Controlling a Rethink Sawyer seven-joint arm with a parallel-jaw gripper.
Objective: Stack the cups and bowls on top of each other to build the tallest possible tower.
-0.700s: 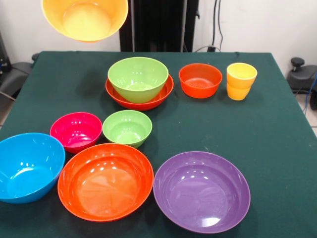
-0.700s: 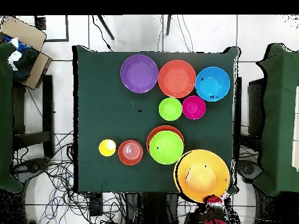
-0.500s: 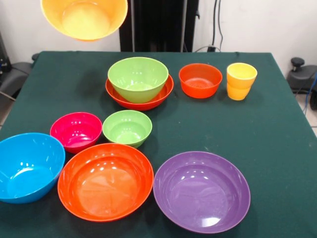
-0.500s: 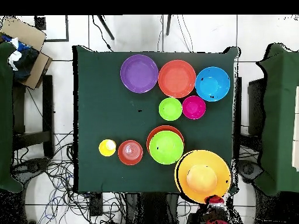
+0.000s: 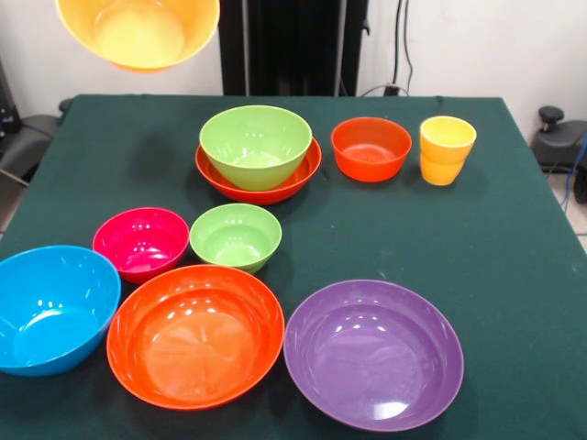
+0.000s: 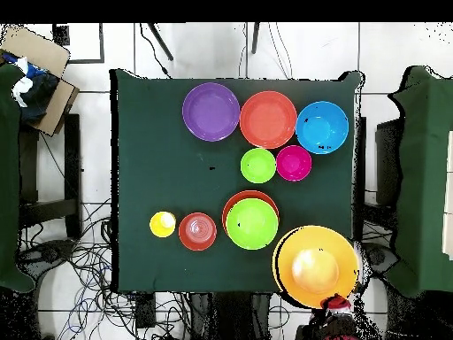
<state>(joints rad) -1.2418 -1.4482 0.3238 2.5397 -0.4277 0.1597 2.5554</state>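
Note:
A large orange bowl [image 5: 138,32] hangs in the air past the table's far left corner; in the overhead view this bowl [image 6: 316,266] overlaps the table's lower right corner. My gripper [image 6: 334,302] shows only as a red piece at its lower rim and holds it there. On the table a medium lime green bowl [image 5: 256,142] sits nested in a wide red-orange bowl [image 5: 261,188]. A small red-orange bowl [image 5: 371,148] and a yellow-orange cup [image 5: 447,149], seemingly two nested, stand to the right of the pair.
Nearer the front stand a small lime green bowl [image 5: 236,236], a magenta bowl [image 5: 140,242], a blue bowl [image 5: 50,307], a wide orange-red bowl [image 5: 194,335] and a purple bowl [image 5: 373,353]. A cardboard box [image 6: 35,62] lies off the table.
The held orange bowl has drifted left and slightly up in the front view, farther out past the table's corner. Nothing on the table has moved.

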